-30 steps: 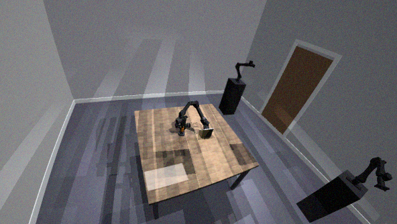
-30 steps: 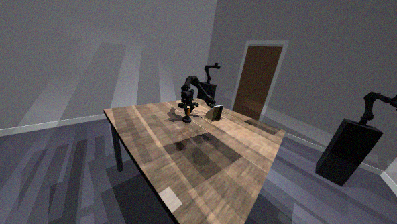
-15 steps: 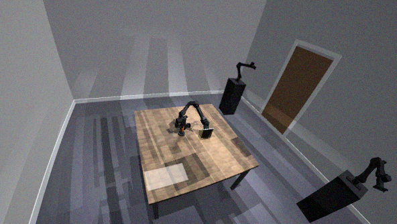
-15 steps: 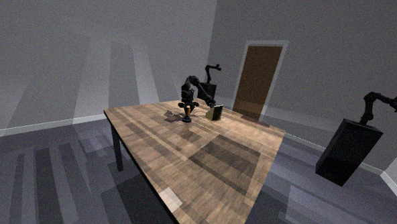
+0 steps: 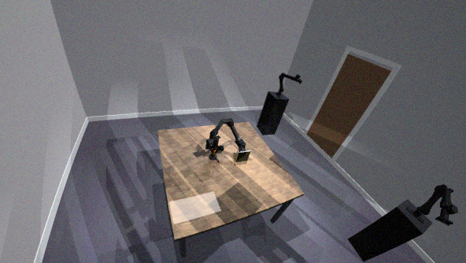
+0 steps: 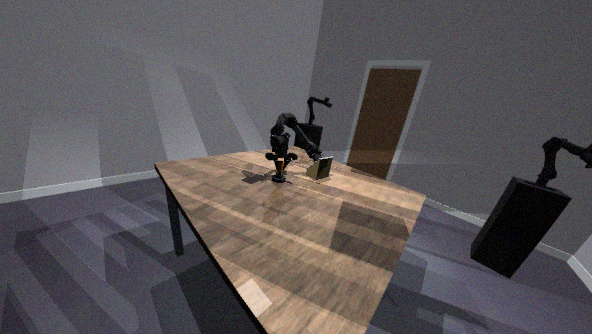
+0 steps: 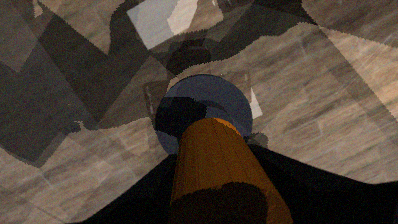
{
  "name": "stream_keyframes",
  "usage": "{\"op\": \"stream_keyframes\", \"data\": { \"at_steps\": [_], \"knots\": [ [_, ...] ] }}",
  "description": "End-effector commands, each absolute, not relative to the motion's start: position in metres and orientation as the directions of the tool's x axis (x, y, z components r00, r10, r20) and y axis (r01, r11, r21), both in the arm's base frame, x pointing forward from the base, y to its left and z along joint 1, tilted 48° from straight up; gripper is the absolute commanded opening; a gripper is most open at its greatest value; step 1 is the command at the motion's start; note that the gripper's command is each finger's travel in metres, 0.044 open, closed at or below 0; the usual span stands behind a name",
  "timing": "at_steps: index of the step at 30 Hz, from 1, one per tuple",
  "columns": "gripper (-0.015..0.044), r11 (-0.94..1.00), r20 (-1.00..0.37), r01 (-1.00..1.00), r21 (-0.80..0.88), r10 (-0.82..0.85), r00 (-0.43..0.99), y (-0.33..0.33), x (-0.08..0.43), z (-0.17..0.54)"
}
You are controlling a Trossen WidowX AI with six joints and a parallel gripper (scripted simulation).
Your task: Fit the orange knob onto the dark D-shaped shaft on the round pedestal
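Note:
The orange knob (image 5: 214, 152) (image 6: 280, 166) (image 7: 215, 160) is upright between the fingers. My gripper (image 5: 214, 150) (image 6: 280, 163) (image 7: 212, 156) is shut on it and points down above the pedestal. The dark round pedestal (image 5: 212, 157) (image 6: 278, 179) (image 7: 220, 92) stands on the table. In the wrist view the knob's lower end overlaps the near part of the pedestal's disc. The shaft is hidden, and so is the knob's hole. I cannot tell whether the knob touches the shaft or how far it is from the pedestal's top.
A tilted, box-like panel (image 5: 242, 157) (image 6: 320, 169) stands on the wooden table (image 5: 197, 177) (image 6: 300, 215) beside the arm's base. A pale rectangle (image 5: 194, 206) (image 6: 254, 297) lies near the table's edge. Two other arms stand on black blocks (image 5: 272, 112) (image 5: 390, 232) off the table.

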State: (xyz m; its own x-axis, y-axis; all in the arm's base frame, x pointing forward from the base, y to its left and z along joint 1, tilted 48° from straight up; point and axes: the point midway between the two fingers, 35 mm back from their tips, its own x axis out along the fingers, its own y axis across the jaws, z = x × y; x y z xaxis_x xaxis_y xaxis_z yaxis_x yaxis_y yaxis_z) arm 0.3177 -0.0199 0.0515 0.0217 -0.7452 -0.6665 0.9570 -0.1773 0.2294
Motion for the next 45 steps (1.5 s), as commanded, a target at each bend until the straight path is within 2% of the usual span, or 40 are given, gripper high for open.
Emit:
{"op": "stream_keyframes", "data": {
  "at_steps": [1,45],
  "knots": [
    [0.0000,-0.182,-0.668,0.954,0.239,-0.744,0.026,-0.0195,0.3182,0.0528],
    [0.0000,-0.160,-0.668,0.964,0.215,-0.744,0.026,-0.0219,0.3184,0.0505]
  ]
}}
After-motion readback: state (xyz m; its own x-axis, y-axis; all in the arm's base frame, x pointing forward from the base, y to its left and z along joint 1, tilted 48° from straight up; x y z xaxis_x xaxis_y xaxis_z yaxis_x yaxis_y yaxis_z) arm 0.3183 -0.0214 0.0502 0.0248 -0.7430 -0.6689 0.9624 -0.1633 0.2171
